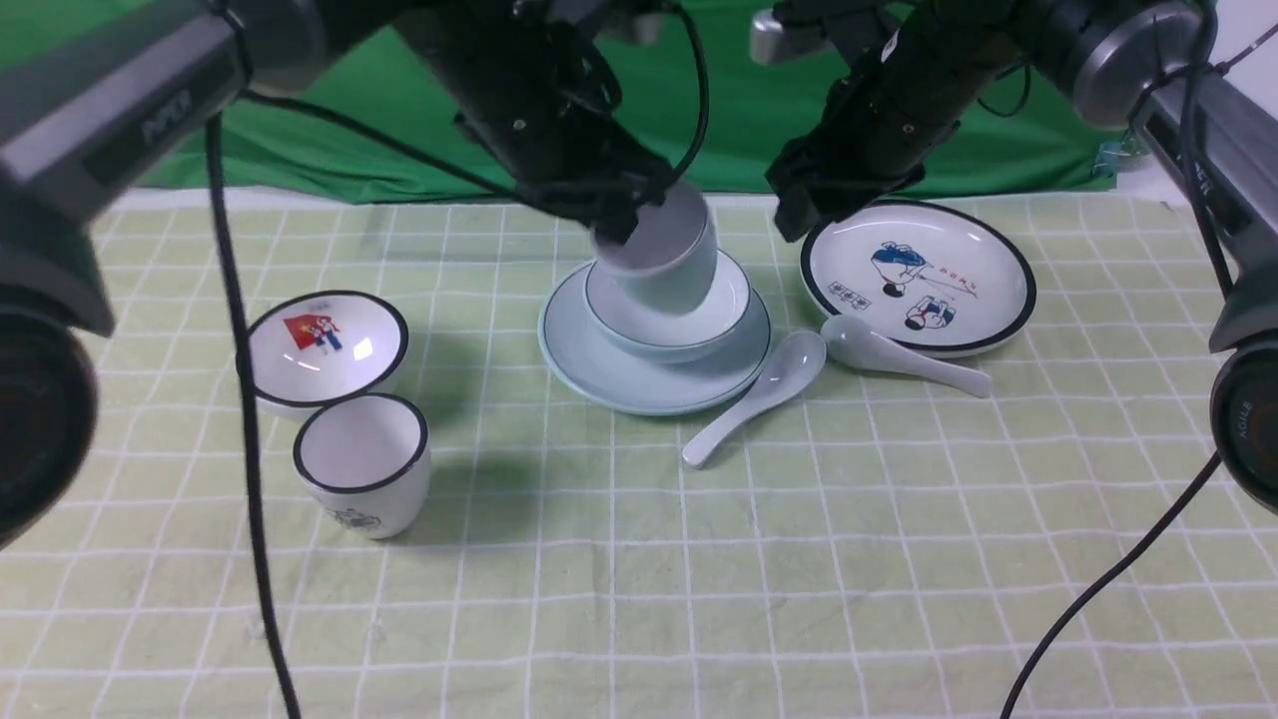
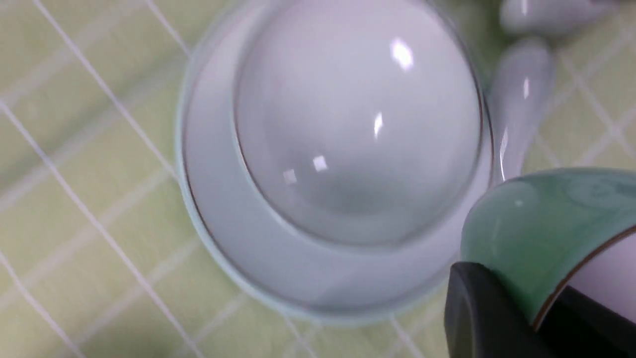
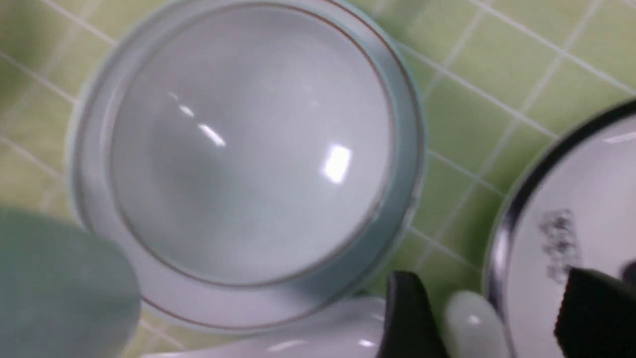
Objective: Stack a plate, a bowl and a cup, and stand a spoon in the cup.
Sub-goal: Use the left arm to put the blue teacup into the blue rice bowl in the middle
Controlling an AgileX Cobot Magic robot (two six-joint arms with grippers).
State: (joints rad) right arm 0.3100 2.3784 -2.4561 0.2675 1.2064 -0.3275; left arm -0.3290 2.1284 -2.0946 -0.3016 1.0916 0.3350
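In the front view the left gripper point(image 1: 621, 225) is clamping the rim of the cup point(image 1: 667, 262). Its dark fingers are blending into the arm, so the tips are hard to make out. The cup, pale blue-green with a whitish inside, is hanging tilted with its mouth turned toward the camera. Its base is dipping into the bowl point(image 1: 734, 305), though contact cannot be judged. The bowl is sitting in the plate point(image 1: 599, 364) at mid-cloth. The spoon point(image 1: 761, 389) is lying just right of the plate, its scoop by the rim. The right gripper point(image 1: 799, 215) is hovering by the cartoon plate point(image 1: 924, 275), with its jaws lost in shadow.

The left wrist view is blurring everything. One black finger point(image 2: 484, 308) is pressing the cup's green outer wall and another is showing inside the rim; the frame edge is cutting the cup off.

In the right wrist view, two black fingers point(image 3: 407, 318) are standing apart, gripping nothing. The whiter spoon point(image 3: 467, 323) is lying beneath the gap.
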